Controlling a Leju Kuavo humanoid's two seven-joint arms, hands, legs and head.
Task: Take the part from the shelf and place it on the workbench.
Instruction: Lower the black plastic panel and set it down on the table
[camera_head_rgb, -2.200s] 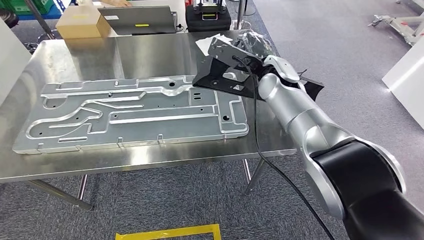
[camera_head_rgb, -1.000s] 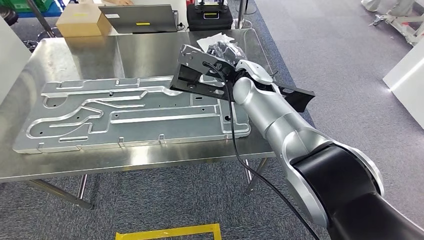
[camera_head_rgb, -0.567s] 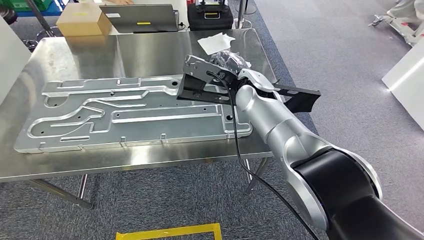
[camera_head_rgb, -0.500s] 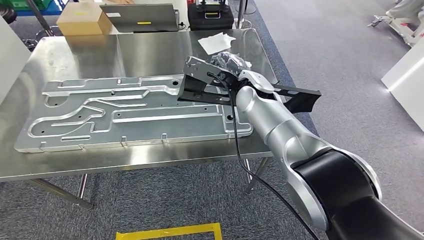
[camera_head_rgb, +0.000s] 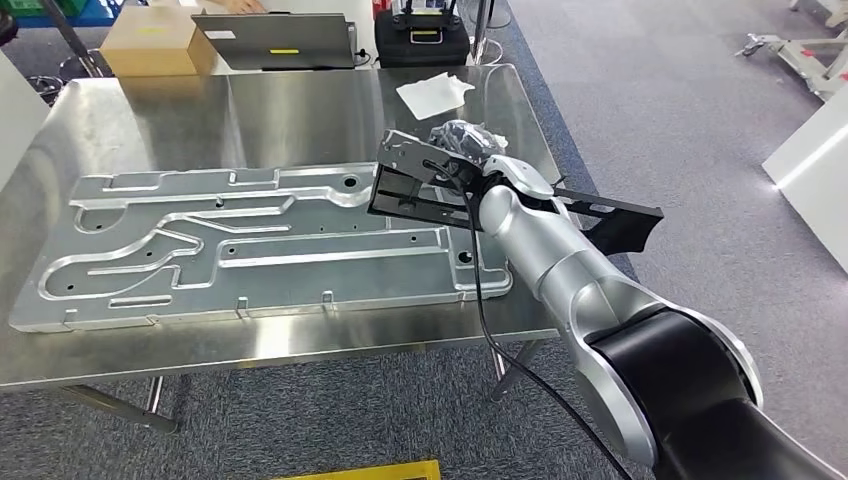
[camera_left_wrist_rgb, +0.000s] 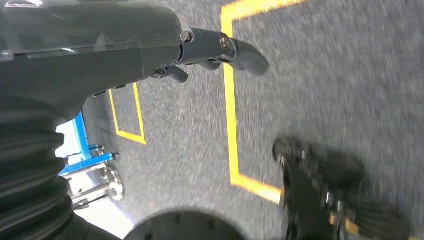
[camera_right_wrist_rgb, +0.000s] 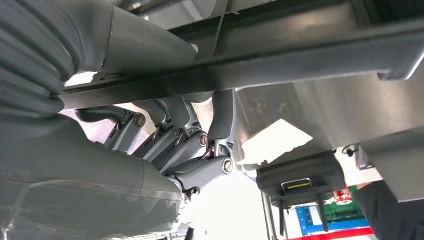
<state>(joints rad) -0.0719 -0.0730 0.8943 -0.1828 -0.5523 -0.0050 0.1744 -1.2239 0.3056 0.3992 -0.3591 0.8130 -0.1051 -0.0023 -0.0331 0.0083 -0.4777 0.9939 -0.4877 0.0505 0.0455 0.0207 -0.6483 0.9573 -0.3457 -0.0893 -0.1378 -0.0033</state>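
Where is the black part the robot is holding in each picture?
Head view: the black part sits right of centre, held by the right hand over the table's right end, one end sticking out past the edge.
Right wrist view: the part is the dark bar crossing the upper picture, with the fingers wrapped around it.
Left wrist view: it is not there.
Shared landmark: the white paper on the table.
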